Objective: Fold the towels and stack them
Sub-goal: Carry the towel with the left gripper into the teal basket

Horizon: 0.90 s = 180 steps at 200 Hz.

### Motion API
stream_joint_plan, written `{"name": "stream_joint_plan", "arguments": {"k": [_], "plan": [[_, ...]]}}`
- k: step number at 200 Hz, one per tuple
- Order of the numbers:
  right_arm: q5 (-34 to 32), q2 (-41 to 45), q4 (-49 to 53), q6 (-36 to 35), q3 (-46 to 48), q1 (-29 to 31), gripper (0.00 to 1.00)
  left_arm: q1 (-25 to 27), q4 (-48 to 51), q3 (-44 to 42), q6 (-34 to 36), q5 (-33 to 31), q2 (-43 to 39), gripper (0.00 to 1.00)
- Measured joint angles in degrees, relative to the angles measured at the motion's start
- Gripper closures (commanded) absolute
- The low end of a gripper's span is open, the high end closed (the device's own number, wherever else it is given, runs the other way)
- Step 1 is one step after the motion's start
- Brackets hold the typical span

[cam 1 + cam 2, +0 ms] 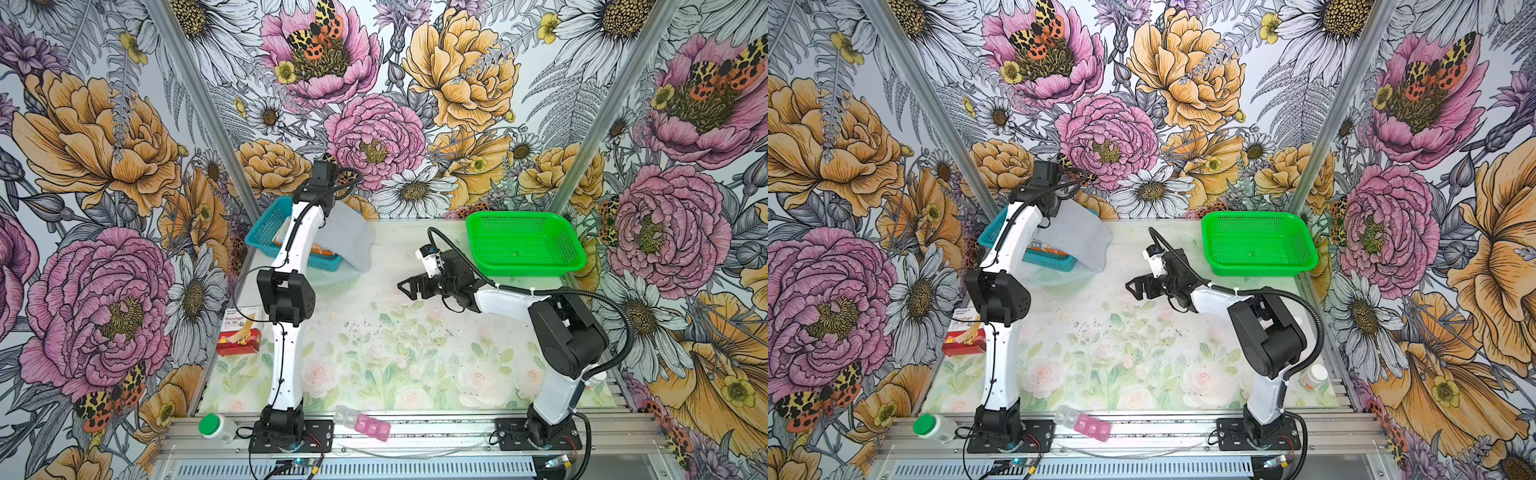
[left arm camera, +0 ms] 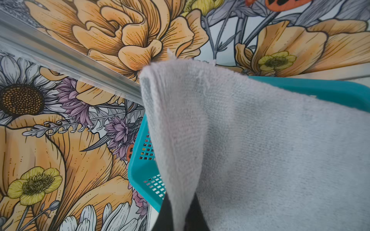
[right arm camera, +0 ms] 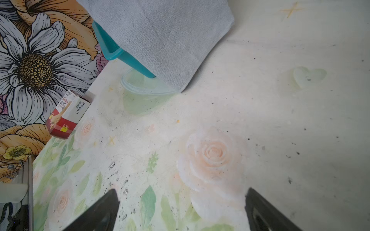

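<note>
— Take the teal basket (image 1: 266, 226) as the mark. What lies in front of it?
— A bandage box (image 1: 239, 337), on the worktop (image 1: 374, 332) by the left edge.
— The left hand (image 2: 180, 215)?
— Above the basket, pinching a corner of the pale grey towel (image 1: 351, 243). The towel hangs over the basket's right rim, its low corner down by the worktop (an orange cloth (image 1: 321, 250) shows inside the basket, mostly hidden).
— The right hand (image 1: 409, 287)?
— Well right of the basket, spread wide and empty.
— Further on?
— A green basket (image 1: 524, 245), far right of the teal one.
</note>
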<state>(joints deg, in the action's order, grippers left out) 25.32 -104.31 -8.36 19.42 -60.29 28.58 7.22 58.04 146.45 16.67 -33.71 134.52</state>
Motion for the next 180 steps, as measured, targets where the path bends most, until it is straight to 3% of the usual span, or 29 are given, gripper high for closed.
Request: {"name": "stream_joint_plan", "arguments": {"k": [104,180], "plan": [[0.5,-2.4,2.1,0.0,-2.1,0.0,0.00,-10.1,-2.0,0.0,-5.8,11.2,0.5,1.00],[1.6,-6.9,2.4,0.2,-3.8,0.0,0.01,-10.8,-8.9,-0.3,-4.7,13.6,7.7,1.00]]}}
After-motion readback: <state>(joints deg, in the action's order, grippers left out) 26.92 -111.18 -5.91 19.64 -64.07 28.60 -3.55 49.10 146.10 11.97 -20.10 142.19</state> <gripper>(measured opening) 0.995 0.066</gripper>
